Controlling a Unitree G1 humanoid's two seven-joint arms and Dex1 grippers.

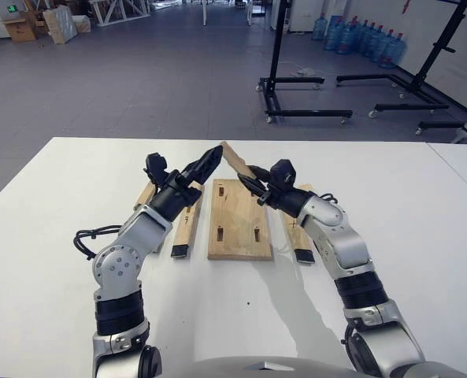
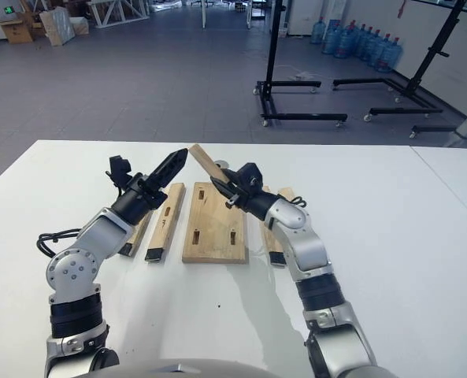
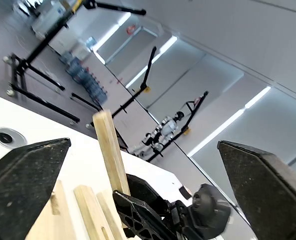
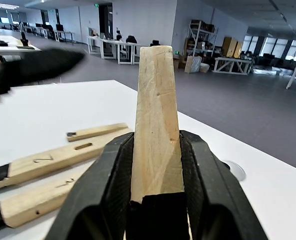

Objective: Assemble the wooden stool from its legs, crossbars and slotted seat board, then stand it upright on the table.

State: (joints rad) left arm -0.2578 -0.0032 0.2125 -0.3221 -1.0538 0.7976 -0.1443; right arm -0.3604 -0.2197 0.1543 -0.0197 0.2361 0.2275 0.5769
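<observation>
The right end effector (image 1: 249,176) clamps a wooden crossbar (image 1: 235,160) above the slotted seat board (image 1: 239,224), which lies flat on the white tabletop (image 1: 422,236). The left end effector (image 1: 214,157) stands wide open near the crossbar. Black wheeled stands (image 1: 305,96) occupy the grey floor (image 1: 138,71) behind.

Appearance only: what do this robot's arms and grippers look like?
The left arm and right arm have rounded silver-grey shells, black ribbed bands on the upper arms and black wrist sections. A black cable loops beside the left arm. The left gripper and right gripper each have two black, tapered fingers.
</observation>
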